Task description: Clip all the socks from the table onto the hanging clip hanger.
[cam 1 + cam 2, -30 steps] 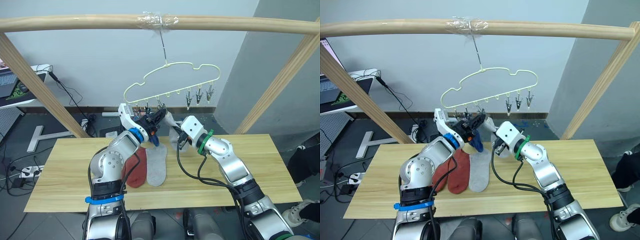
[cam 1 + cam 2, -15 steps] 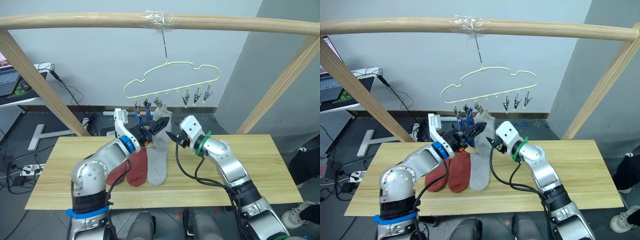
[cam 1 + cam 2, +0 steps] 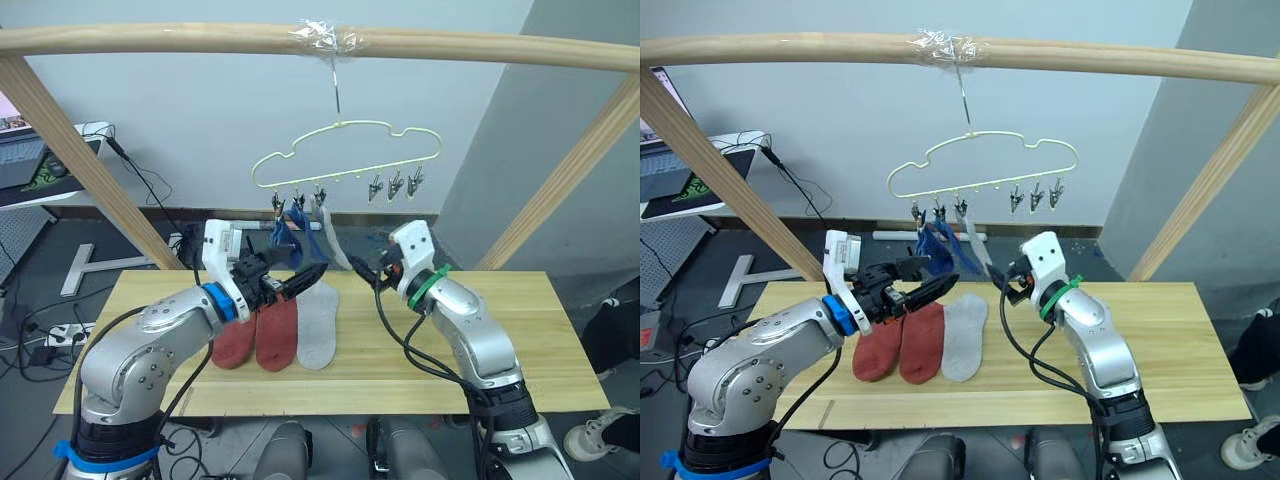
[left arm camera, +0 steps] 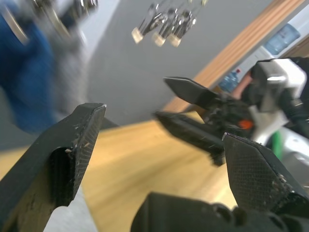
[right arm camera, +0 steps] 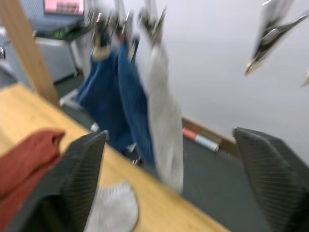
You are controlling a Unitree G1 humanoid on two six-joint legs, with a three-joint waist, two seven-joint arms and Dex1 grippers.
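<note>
the left gripper, left of centre, has its fingers spread wide and holds nothing. the right gripper, centre frame, is also parted and bare. the clip hanger hangs upper centre with two blue socks and one grey sock clipped on. on the table, two rust-red socks and a grey sock lie side by side, lower centre.
</note>
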